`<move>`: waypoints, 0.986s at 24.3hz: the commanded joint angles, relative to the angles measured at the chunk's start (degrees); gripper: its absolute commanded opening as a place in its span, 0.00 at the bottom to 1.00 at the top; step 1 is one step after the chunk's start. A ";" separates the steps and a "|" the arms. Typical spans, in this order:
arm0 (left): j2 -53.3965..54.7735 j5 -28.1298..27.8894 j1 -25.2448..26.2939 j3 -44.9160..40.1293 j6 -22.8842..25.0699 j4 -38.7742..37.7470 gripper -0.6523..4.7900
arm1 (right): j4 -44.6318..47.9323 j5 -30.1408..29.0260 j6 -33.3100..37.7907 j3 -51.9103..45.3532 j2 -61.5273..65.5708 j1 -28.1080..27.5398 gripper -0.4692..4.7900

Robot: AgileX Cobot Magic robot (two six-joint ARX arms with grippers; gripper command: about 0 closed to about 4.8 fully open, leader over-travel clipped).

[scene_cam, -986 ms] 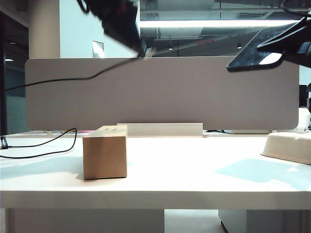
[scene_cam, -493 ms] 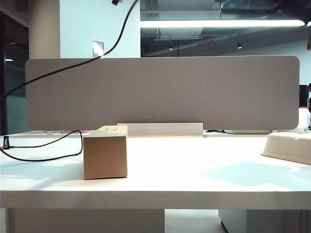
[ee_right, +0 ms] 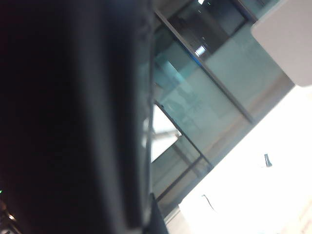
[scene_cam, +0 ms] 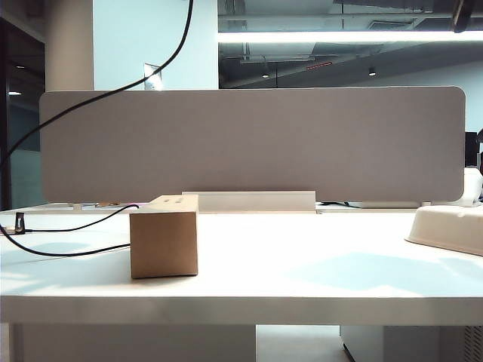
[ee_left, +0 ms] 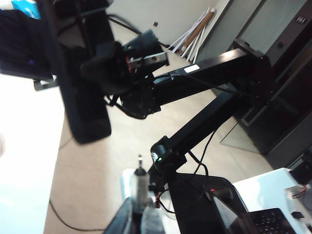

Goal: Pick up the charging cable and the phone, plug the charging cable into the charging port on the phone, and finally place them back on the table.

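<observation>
Room: office with a grey divider [scene_cam: 249, 143] behind a white worktop [scene_cam: 302, 271]; ceiling strip light above.
Worktop: a cardboard box [scene_cam: 164, 236] at 7 o'clock in the exterior view, a white tray [scene_cam: 449, 226] at 3 o'clock.
Cable [scene_cam: 113, 83]: slack lies on the worktop at 9 o'clock, then climbs out of the exterior view at 11 o'clock; its silver plug [ee_left: 140, 181] stands up from the left claw.
Left claw [ee_left: 139, 219]: closed on the plug end, raised above the exterior view.
Phone [ee_left: 80, 73]: aloft, facing the plug but well apart from it.
Right claw [ee_right: 146, 217]: mostly hidden; closed, apparently on the phone.
Handling: cable limp and light, so hold just behind the plug; phone stiff, glossy, likely slippery, so grip its long edges and leave the port end free.
</observation>
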 commanded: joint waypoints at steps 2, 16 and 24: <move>2.51 0.96 -0.42 0.02 6.51 -8.02 0.11 | 3.93 1.44 -0.02 1.05 -0.33 0.00 0.08; 11.02 0.63 -10.27 0.02 1.60 0.76 0.11 | 3.48 1.53 -0.44 1.03 -0.31 0.02 0.08; 11.39 -3.61 -10.73 0.02 -15.85 18.34 0.11 | 3.43 1.60 -1.11 1.03 -0.28 0.02 0.08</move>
